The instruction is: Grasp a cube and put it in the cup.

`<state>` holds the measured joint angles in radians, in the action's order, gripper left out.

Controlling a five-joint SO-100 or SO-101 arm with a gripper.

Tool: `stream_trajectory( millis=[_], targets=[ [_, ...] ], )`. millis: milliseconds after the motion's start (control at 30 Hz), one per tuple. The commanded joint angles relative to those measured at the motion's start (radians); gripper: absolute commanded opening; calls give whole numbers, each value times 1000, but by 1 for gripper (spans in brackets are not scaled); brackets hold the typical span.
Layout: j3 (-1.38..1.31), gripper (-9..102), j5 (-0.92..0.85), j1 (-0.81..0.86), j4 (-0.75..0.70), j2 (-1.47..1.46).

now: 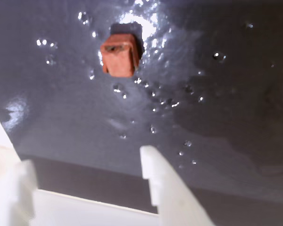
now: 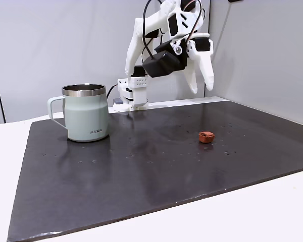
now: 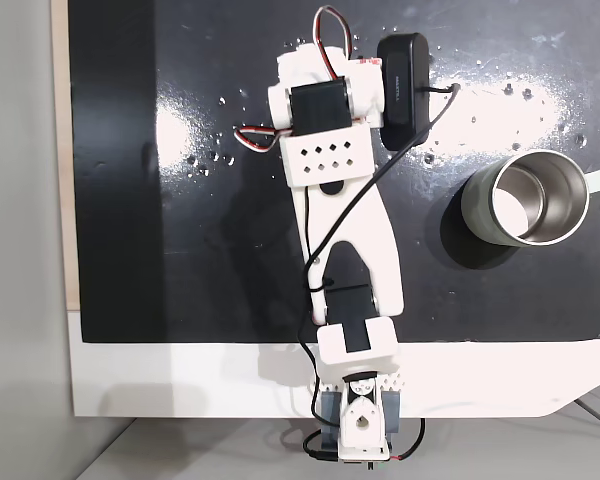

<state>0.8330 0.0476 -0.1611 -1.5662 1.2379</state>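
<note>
The cube [image 2: 206, 136] lies on the dark mat [image 2: 141, 166] that covers most of the white counter [image 2: 252, 212], toward the mat's right side in the side-on fixed view, well apart from the cup [image 2: 86, 113], which stands upright near the mat's far left corner with its handle turned toward the left edge. In the top-down fixed view the cup [image 3: 527, 198] sits close to the right edge of the mat [image 3: 120, 200], its steel interior open to the camera and its handle pointing right. The arm [image 2: 161, 45] rises from its base at the far edge of the counter and bends forward, so that the gripper [image 2: 202, 83] hangs in the air, high above the mat and above the cube, touching neither. The two white fingers [image 2: 208, 70] point downward and stand spread apart, holding nothing. In the wrist view the fingers [image 1: 167, 188] enter from the bottom edge with a wide gap between them, and the cube [image 1: 119, 57] appears beyond them near the top of the picture, resting alone on the glossy mat [image 1: 226, 117], which is dotted with small shiny specks. The arm [image 3: 340, 200] stretches across the middle of the mat in the top-down fixed view.
</note>
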Motion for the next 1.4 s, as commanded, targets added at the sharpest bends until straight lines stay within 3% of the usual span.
stream_trajectory(
  millis=[0,1367],
  targets=[
    [-78,28,5,6,-14,-8],
    [-543,25,-44,5,-77,-583]
  ],
)
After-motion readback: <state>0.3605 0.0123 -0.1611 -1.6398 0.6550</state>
